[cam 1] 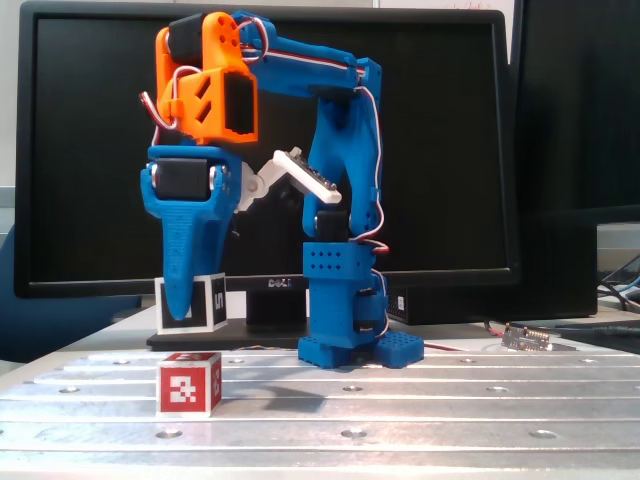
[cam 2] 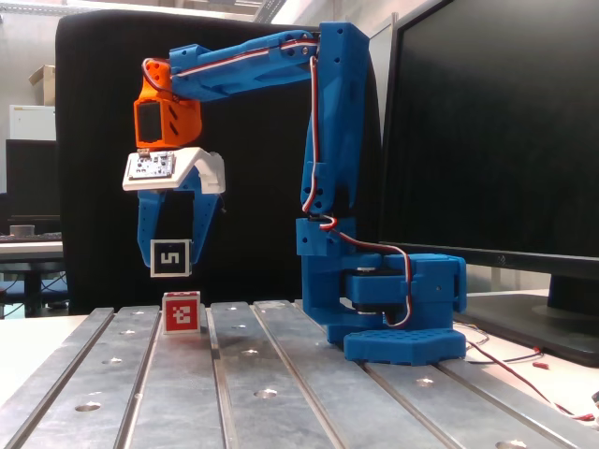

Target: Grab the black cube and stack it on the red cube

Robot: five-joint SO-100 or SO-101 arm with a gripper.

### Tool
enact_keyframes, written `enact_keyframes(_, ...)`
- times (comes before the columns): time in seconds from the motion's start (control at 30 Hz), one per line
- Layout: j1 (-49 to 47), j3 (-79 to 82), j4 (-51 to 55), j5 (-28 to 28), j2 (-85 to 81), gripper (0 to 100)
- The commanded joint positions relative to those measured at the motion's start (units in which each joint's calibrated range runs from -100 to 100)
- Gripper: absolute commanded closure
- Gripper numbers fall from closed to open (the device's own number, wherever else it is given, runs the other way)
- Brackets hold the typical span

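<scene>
The tool hangs pointing straight down from the blue arm, its two blue fingers pinching the black cube between them, one on each side as a fixed view shows it. The cube is clear of the table, held in the air with its black label and white "5" facing that camera. In the other fixed view the near finger crosses in front of the same cube, so only its white-edged sides show left and right of the finger. The red cube sits on the grooved metal table, its white blocky marker toward the lens; the black cube hangs just above it with a visible gap, a little to the left of it in this view. In the other fixed view the red cube stands below the tool and nearer the camera. An orange wrist section tops the tool, and a dark monitor stands behind the arm's base.
</scene>
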Motion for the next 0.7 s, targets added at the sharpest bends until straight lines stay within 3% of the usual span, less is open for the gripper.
enact_keyframes(0.0, 0.8, -1.4, -1.4, 1.5, -0.1, 82)
enact_keyframes(0.67, 1.6, 5.1, -5.6, 1.6, -1.1, 82)
